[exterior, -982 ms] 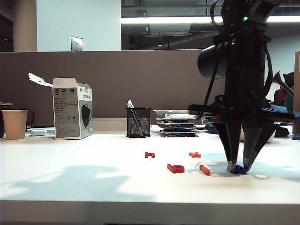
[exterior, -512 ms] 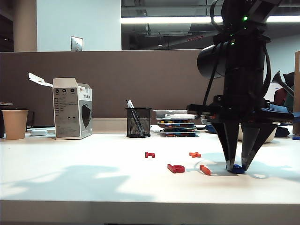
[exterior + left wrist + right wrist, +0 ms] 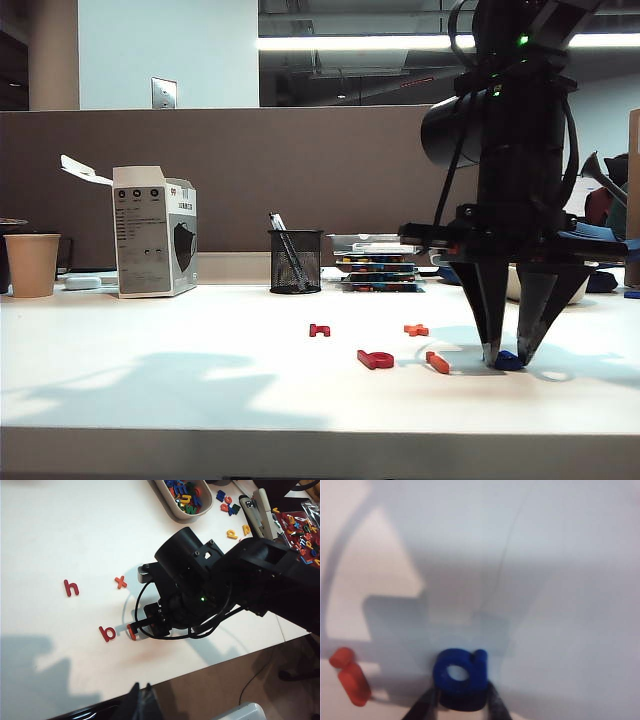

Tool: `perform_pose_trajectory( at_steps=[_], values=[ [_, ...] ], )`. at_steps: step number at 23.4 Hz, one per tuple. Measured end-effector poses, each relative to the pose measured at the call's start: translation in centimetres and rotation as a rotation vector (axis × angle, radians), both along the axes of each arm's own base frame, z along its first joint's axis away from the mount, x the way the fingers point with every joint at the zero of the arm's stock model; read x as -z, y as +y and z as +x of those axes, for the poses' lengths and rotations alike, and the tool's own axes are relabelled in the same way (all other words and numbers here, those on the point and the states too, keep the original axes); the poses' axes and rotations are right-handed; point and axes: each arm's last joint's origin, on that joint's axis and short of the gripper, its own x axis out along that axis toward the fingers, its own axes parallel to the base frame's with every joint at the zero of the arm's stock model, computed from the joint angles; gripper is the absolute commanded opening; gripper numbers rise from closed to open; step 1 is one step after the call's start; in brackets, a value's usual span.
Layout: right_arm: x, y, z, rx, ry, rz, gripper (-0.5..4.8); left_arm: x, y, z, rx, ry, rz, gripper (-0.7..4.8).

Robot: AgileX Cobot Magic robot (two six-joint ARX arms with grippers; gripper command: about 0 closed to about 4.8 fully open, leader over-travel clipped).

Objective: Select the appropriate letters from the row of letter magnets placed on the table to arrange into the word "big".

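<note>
- We see the table (image 3: 200,390), a wide white desk top, running the whole width of the exterior view, with a brown partition behind it.
- The right arm rises dark and tall on the right; its bulk hides the far clutter behind it.
- At the far left stand a white carton (image 3: 153,232) with its flap up and a paper cup (image 3: 31,264); a mesh pen cup (image 3: 295,260) and a stack of trays (image 3: 378,265) sit far centre.
- The right gripper (image 3: 507,356) points straight down at the right, near part of the table, its two fingertips on either side of the dark blue letter (image 3: 509,361), which lies flat on the table. In the right wrist view the tips flank the letter closely; we cannot tell for sure whether they press it or stand just off it.
- The left gripper is out of view in the exterior frames; its wrist camera looks down on the right arm.
- The orange bar (image 3: 437,362) lies just left of the blue letter, the red looped letter (image 3: 375,359) further left.
- Farther back lie the dark red piece (image 3: 319,330) and the orange-red piece (image 3: 416,329).
</note>
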Motion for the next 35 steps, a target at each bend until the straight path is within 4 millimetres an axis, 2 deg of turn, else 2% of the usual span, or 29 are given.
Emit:
perform_pose_trajectory(
  at_steps=[1,10,18,20,22,25,26,32,35],
  values=[
    [0.0,0.0,0.0,0.0,0.001,0.0,1.78,0.0,0.0,0.0,0.0,0.0,0.0,-0.05],
    [-0.5,0.1,0.2,0.0,-0.003,0.002,1.8,0.0,0.0,0.0,0.0,0.0,0.0,-0.05],
    [-3.2,0.2,0.4,0.0,-0.062,0.029,1.79,0.0,0.0,0.0,0.0,0.0,0.0,-0.05],
    [-4.4,0.1,0.2,-0.002,-0.08,0.037,1.76,0.0,0.0,0.0,0.0,0.0,0.0,-0.05],
    [-5.7,0.0,0.2,-0.01,-0.117,0.051,1.47,0.0,0.0,0.0,0.0,0.0,0.0,-0.05],
    [-7.8,-0.2,0.1,-0.025,-0.191,0.044,0.15,0.0,0.0,0.0,0.0,0.0,0.0,-0.05],
    [-8.6,-0.3,0.1,-0.032,-0.221,0.035,-0.08,0.0,0.0,0.0,0.0,0.0,0.0,-0.05],
    [-14.0,-1.6,-0.9,-0.077,-0.424,-0.001,-0.07,0.0,0.0,0.0,0.0,0.0,0.0,-0.05],
    [-17.4,-3.4,-2.4,-0.071,-0.552,-0.024,-0.07,0.0,0.0,0.0,0.0,0.0,0.0,-0.05]
  ],
)
